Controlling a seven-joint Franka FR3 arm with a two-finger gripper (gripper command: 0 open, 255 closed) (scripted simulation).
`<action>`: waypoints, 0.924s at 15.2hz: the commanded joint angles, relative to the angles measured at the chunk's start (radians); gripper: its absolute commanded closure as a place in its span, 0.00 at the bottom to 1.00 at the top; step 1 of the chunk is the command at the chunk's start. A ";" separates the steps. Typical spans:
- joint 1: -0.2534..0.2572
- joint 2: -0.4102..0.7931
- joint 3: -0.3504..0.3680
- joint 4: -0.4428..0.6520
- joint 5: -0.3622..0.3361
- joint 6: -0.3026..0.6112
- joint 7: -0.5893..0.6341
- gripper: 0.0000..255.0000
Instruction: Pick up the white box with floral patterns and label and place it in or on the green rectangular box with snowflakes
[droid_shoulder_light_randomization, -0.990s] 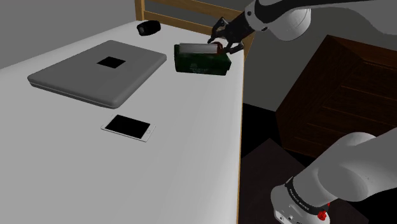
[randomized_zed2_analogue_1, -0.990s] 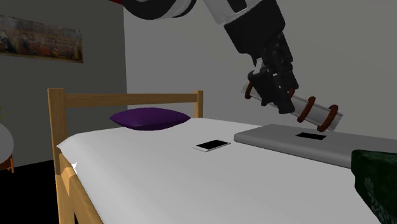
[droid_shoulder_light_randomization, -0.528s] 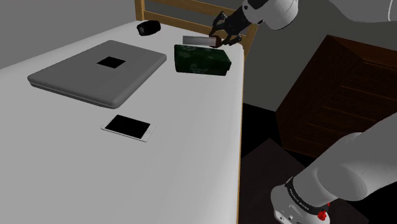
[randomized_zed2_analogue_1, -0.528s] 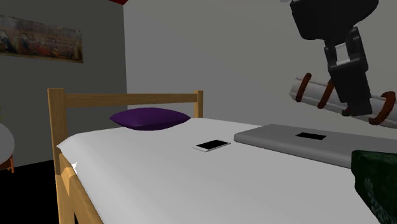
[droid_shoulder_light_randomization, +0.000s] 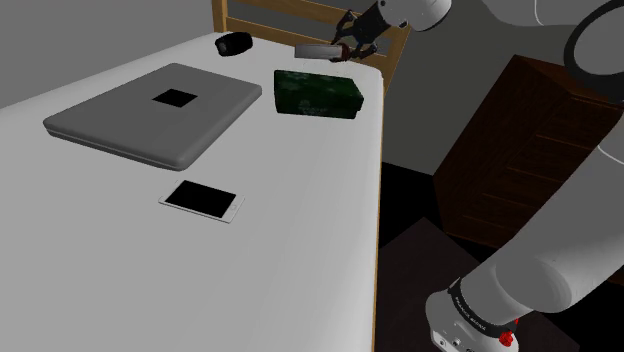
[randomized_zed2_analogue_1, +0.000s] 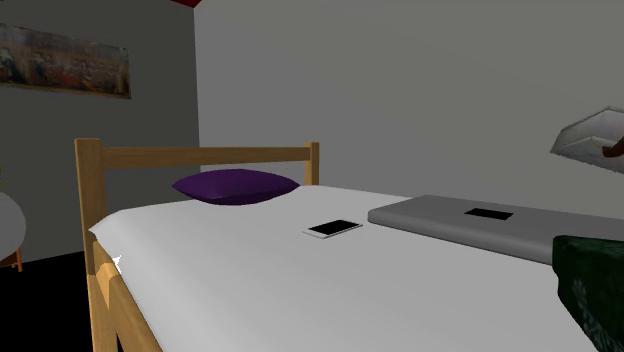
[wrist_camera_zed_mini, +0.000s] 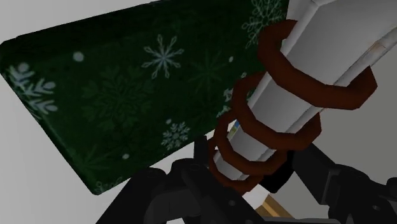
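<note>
My gripper (droid_shoulder_light_randomization: 343, 49) is shut on a long white box (droid_shoulder_light_randomization: 316, 50) ringed by dark red bands, holding it in the air above the far edge of the green box with snowflakes (droid_shoulder_light_randomization: 317, 93). That green box lies flat on the white bed near its right edge in the shoulder view. In the wrist view the white box (wrist_camera_zed_mini: 308, 79) is clasped between the fingers of the gripper (wrist_camera_zed_mini: 252, 175), with the green lid (wrist_camera_zed_mini: 137, 83) right beneath it. One end of the white box (randomized_zed2_analogue_1: 588, 134) shows high at the second exterior view's right, above the green box (randomized_zed2_analogue_1: 592, 290).
A closed grey laptop (droid_shoulder_light_randomization: 150, 112), a white-rimmed phone (droid_shoulder_light_randomization: 203, 200) and a small black object (droid_shoulder_light_randomization: 233, 43) lie on the bed. A wooden headboard (droid_shoulder_light_randomization: 290, 14) stands behind the gripper. A dark dresser (droid_shoulder_light_randomization: 545, 130) sits beyond the bed's edge. A purple pillow (randomized_zed2_analogue_1: 236, 185) rests near the wooden bed end.
The gripper has carried the white box upward and toward the headboard, through the air to over the green box. In the second exterior view it moved right, nearly out of the picture.
</note>
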 joint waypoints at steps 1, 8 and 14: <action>-0.022 0.060 -0.011 0.087 0.015 -0.040 -0.018 1.00; -0.023 0.073 0.001 0.017 0.059 0.032 -0.076 1.00; -0.026 0.092 0.012 -0.032 0.103 0.090 -0.131 1.00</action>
